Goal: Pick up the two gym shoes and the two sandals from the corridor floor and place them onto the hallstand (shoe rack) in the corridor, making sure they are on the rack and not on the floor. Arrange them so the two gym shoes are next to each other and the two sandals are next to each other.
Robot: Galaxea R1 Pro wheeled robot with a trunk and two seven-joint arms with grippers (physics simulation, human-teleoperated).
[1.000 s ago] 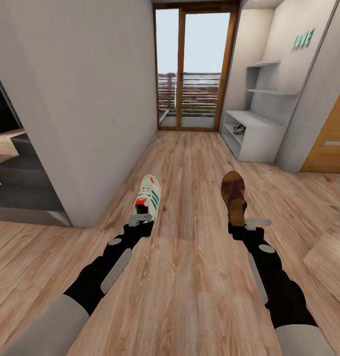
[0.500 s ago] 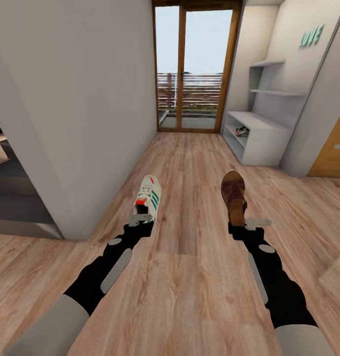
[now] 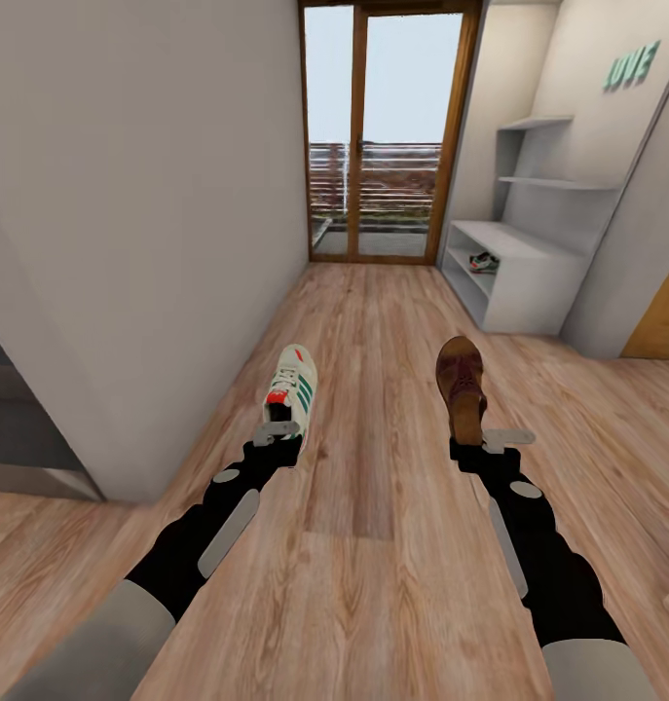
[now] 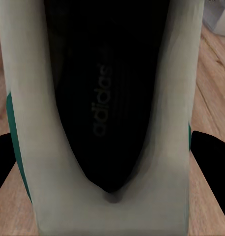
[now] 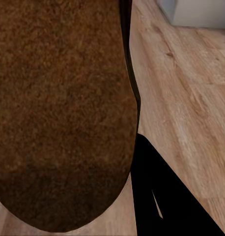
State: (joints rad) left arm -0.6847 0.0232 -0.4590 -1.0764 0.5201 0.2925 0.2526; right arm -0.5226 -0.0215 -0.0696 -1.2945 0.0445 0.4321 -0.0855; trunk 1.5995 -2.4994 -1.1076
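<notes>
My left gripper is shut on the heel of a cream-white gym shoe with green stripes, held above the corridor floor. The left wrist view looks into that gym shoe's dark inside, with a black finger at its side. My right gripper is shut on a dark brown sandal, held toe forward; its brown footbed looms large in the right wrist view. The pale hallstand stands ahead on the right, with another gym shoe on its open shelf.
A wood-framed glass door closes the corridor's far end. A pale wall runs close along my left, with a dark opening behind its corner. An orange-brown door is at the right edge.
The whole view has shifted: the hallstand and glass door sit nearer and the left wall corner has slid back. Both grippers hold their shoes the same way.
</notes>
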